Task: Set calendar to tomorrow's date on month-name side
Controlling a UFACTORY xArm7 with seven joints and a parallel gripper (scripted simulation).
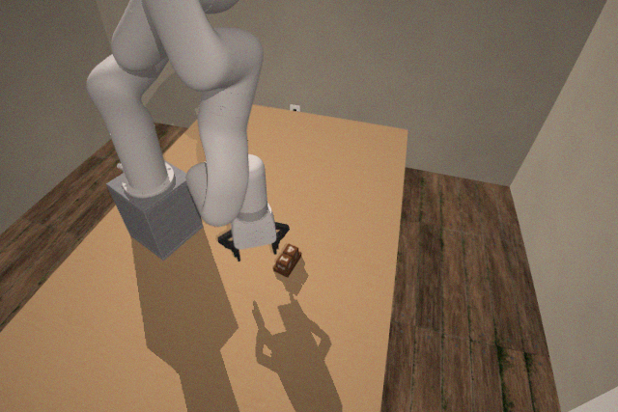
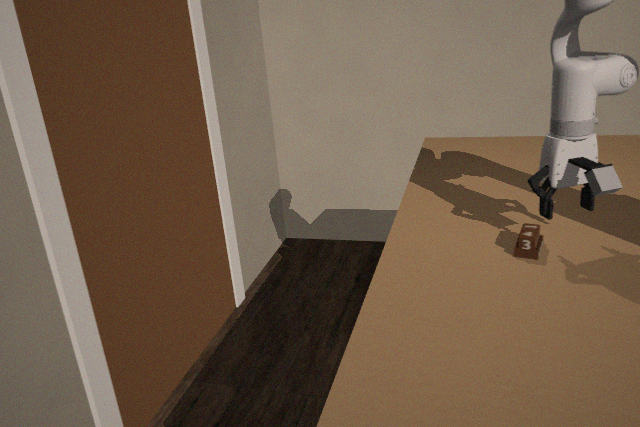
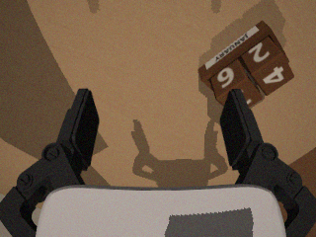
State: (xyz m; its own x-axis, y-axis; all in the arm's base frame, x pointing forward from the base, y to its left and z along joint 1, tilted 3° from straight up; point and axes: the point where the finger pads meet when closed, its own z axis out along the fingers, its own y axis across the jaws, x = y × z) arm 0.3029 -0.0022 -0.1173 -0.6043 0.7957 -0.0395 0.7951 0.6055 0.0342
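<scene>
The brown tray point(image 1: 285, 273) point(image 2: 526, 255) point(image 3: 234, 53) stands on the table with two brown cubes side by side in it. In the wrist view its JANUARY strip point(image 3: 232, 46) appears upside down. One cube point(image 3: 225, 77) shows a 6 and part of another digit behind a finger. The other cube point(image 3: 258, 51) shows a 2 and a 4. In the exterior view a 3 point(image 2: 526, 245) shows on the near end. My gripper point(image 1: 256, 255) point(image 2: 568, 212) point(image 3: 160, 104) is open and empty, above the table and to one side of the tray.
The table point(image 1: 324, 188) point(image 2: 439, 308) bears the arm's grey base block point(image 1: 162, 223) at the left in the top view. The table's edge runs beyond the tray, on the side away from the base. Arm shadows cross the table.
</scene>
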